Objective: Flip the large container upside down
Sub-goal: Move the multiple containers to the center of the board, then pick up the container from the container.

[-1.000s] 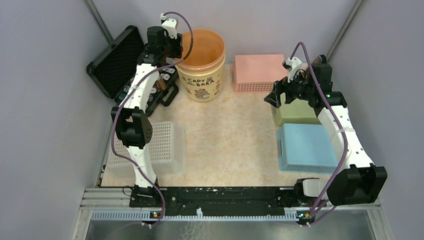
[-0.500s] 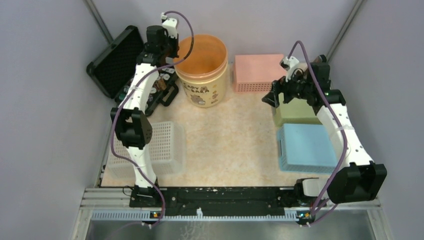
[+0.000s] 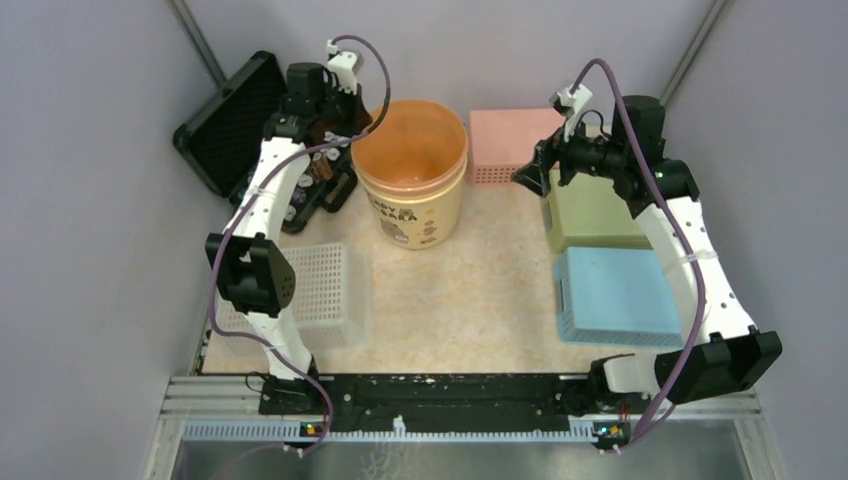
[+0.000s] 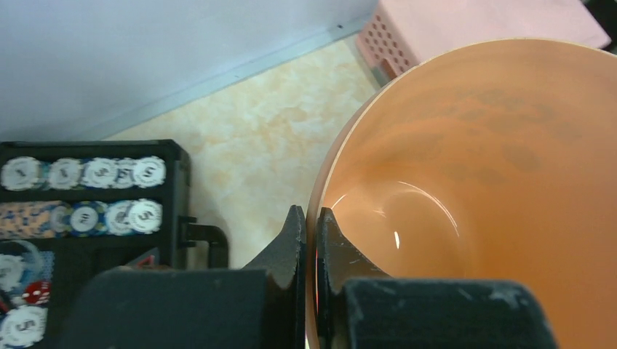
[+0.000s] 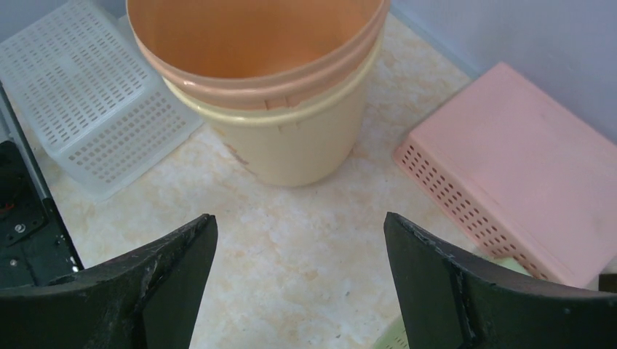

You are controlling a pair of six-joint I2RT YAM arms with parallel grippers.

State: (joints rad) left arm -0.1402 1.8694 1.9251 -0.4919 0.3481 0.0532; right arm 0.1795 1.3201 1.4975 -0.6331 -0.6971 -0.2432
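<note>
The large container is a pale yellow bucket with an orange inside and a capybara print. It stands mouth up at the back middle of the table. My left gripper is shut on the bucket's left rim. In the left wrist view the thin rim sits pinched between the two black fingers, gripper. My right gripper hangs open to the right of the container, apart from it. The right wrist view looks past the wide-spread gripper at the container's side.
An open black case of poker chips lies left of the bucket. A pink basket lies behind the right gripper. A green box and a blue basket sit along the right. A white basket is at the near left.
The left gripper closed on the bucket's rim and drew the bucket toward the near side and a little right. The right arm swung left toward the bucket, jaws still wide.
</note>
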